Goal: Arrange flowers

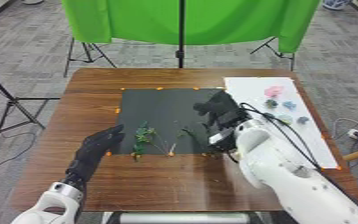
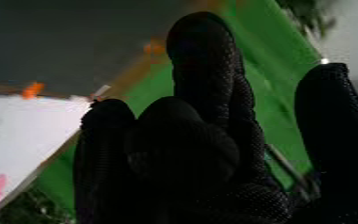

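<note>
- Brown wooden table fills the middle of the head view, with a green cloth hanging behind its far edge and dark stands on the grey floor around it.
- Head view takes in both arms; the right wrist view, up close, gives the gap between thumb and fingers on the right hand, the green cloth behind it.
- Right hand is over the black mat's right side, mostly closed: fingers curled, thumb well apart, nothing seen in its grasp.
- Left hand hangs near the mat's left edge, fingers loosely straight, holding nothing that can be seen.
- Green stems lie on the near part of the black mat, left of its middle; a darker sprig lies to their right.
- White sheet, right of the mat, bears a pink flower with green and bluish clumps nearer; the right arm and its cables cover part of the sheet.
- Blue-and-white pot, apparently, stands on the floor beyond; its contents cannot be made out.
</note>
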You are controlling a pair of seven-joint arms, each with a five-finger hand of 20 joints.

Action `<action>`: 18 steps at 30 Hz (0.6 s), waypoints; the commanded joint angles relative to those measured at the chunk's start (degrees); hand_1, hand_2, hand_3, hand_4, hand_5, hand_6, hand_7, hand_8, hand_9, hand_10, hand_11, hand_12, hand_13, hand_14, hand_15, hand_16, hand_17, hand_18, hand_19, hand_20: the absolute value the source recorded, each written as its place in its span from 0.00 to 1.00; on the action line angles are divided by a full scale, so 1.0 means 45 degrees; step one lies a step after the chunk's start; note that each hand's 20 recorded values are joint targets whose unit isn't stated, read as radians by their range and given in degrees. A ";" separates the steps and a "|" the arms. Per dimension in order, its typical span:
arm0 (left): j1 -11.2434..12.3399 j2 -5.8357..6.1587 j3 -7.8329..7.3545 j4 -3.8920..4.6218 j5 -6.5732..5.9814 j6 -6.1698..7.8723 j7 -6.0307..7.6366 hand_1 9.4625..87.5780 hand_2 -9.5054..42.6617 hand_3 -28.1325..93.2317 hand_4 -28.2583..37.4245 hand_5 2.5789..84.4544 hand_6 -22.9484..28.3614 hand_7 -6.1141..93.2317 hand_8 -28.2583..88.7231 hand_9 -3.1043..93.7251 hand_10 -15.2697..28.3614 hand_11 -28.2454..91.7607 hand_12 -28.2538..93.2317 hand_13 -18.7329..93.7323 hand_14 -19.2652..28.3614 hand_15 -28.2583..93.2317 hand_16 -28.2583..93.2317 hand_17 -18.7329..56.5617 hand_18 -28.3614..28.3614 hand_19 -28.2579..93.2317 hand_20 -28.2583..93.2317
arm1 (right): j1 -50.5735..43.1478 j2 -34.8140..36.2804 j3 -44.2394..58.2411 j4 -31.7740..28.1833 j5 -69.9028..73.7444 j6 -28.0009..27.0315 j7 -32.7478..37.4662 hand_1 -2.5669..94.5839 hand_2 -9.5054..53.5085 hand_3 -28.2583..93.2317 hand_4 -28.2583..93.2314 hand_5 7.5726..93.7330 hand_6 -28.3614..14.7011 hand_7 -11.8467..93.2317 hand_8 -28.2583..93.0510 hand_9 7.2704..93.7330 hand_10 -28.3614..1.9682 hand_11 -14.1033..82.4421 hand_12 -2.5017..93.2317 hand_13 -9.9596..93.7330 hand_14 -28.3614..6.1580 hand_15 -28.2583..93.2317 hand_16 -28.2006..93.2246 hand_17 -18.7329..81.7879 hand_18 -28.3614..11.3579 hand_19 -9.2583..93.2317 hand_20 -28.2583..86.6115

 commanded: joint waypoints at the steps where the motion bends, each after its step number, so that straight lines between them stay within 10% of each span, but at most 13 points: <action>1: 0.0340 -0.0122 0.0202 0.0258 0.0026 -0.0335 -0.0432 0.24 0.14 0.74 0.12 0.50 0.55 0.12 0.20 0.45 0.64 0.34 0.34 0.42 0.73 0.32 0.26 0.26 0.68 0.25 0.37 | -0.2568 0.1234 0.1623 -0.1320 -0.1478 -0.1882 0.0780 0.28 0.25 0.73 0.15 0.80 0.58 0.24 0.18 0.97 0.51 0.58 0.30 1.00 0.72 0.76 0.45 0.88 0.38 1.00 0.79; 18: 0.0075 -0.0017 0.0247 0.0299 0.0027 -0.0770 -0.0842 0.24 0.15 0.73 0.14 0.52 0.57 0.11 0.21 0.45 0.65 0.34 0.34 0.41 0.74 0.33 0.26 0.26 0.68 0.25 0.37 | -0.3199 0.0784 0.0934 -0.1452 -0.1364 -0.2572 0.0862 0.29 0.26 0.72 0.15 0.80 0.56 0.23 0.18 0.97 0.50 0.58 0.29 1.00 0.72 0.75 0.46 0.88 0.38 1.00 0.78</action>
